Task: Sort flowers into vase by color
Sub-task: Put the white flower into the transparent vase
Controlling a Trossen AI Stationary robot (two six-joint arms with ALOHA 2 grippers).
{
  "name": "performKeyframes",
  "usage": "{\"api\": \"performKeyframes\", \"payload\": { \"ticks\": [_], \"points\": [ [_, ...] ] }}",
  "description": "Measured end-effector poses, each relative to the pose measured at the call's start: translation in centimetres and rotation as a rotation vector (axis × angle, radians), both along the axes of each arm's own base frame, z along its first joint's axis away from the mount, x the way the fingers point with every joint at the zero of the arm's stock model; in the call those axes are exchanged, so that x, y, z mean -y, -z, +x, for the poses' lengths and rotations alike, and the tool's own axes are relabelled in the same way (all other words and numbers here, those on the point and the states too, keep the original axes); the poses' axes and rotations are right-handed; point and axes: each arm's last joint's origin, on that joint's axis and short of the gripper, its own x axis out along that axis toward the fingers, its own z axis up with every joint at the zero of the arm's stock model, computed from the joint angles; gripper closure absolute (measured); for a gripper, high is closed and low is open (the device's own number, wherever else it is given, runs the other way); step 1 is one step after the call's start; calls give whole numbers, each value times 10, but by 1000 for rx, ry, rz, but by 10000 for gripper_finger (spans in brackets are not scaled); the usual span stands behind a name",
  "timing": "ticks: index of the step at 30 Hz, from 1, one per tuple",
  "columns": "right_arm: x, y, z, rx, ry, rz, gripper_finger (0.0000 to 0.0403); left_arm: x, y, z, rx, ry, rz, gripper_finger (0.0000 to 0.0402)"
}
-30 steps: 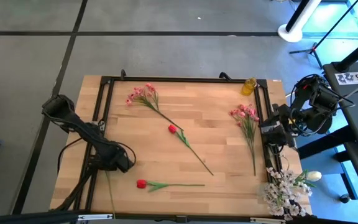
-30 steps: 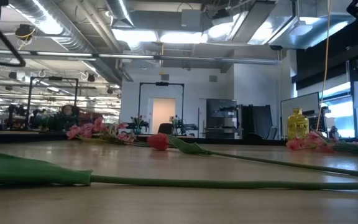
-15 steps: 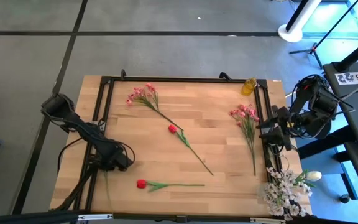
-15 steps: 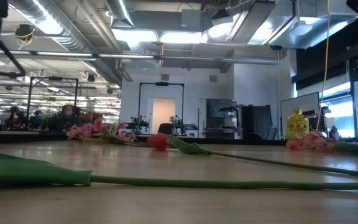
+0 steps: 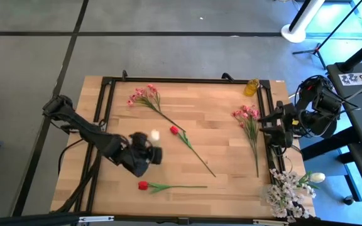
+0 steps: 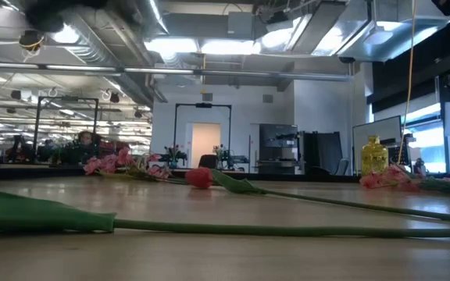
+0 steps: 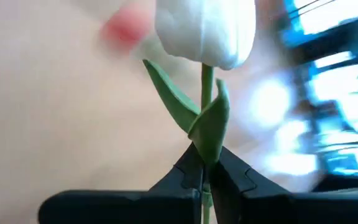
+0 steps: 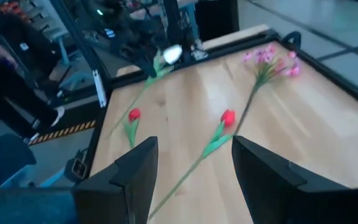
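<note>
My left gripper (image 5: 144, 152) is over the table's left half, shut on a white tulip (image 7: 205, 31) whose bloom (image 5: 155, 134) points toward the far right. Two red tulips (image 5: 174, 130) (image 5: 143, 185) lie flat on the wood. One pink spray (image 5: 144, 95) lies near the far left, another (image 5: 247, 114) on the right. The small yellow vase (image 5: 251, 86) stands at the far right corner. My right gripper (image 5: 270, 132) waits open at the right rail. My left gripper pinches the white tulip's green stem (image 7: 205, 163) between its two fingers, just below the leaves (image 7: 210, 124). The bloom stands out beyond the fingertips. The flower is lifted off the table. The stem's lower end is hidden behind the fingers.
A black rail frame (image 5: 105, 94) borders the tabletop. A cluster of tiny white blossoms (image 5: 288, 191) and another white tulip (image 5: 317, 177) lie at the near right corner. Bare wood (image 5: 219, 144) shows between the red tulips and the right pink spray.
My left arm has swung from the left rail toward the table's middle, carrying the white tulip up and rightward. The bloom now stands over the wood near the far red tulip. The move is fast, and the arm is blurred.
</note>
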Motion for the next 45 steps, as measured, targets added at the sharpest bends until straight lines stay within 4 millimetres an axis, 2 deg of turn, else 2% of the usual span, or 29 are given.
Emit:
{"api": "performKeyframes", "payload": {
  "ticks": [3,9,14,19,23,27,33,37,41,45],
  "points": [
    [-2,-3,1,21,-16,-19,196,-9,-28,30,139,40,236,392],
    [-10,-13,5,87,-63,18,196,-30,-50,106,272,191,566,392],
    [-20,-21,10,122,-112,45,196,-47,-61,162,404,240,714,392],
    [-30,-22,15,127,-131,34,196,-51,-74,196,452,324,786,392],
    [-35,-21,21,117,-101,12,196,-48,-82,210,489,385,833,392],
    [-41,-22,35,98,-92,39,196,-42,-85,211,494,409,855,392],
    [-53,-17,84,34,-103,55,196,-31,-85,209,499,441,877,392],
    [-49,-18,110,66,-94,121,196,-22,-85,207,504,454,877,392],
    [-43,-17,120,51,-132,152,203,-15,-86,205,493,457,899,392],
    [-42,-17,121,48,-150,168,240,-12,-87,203,484,459,909,392]
  ]
}}
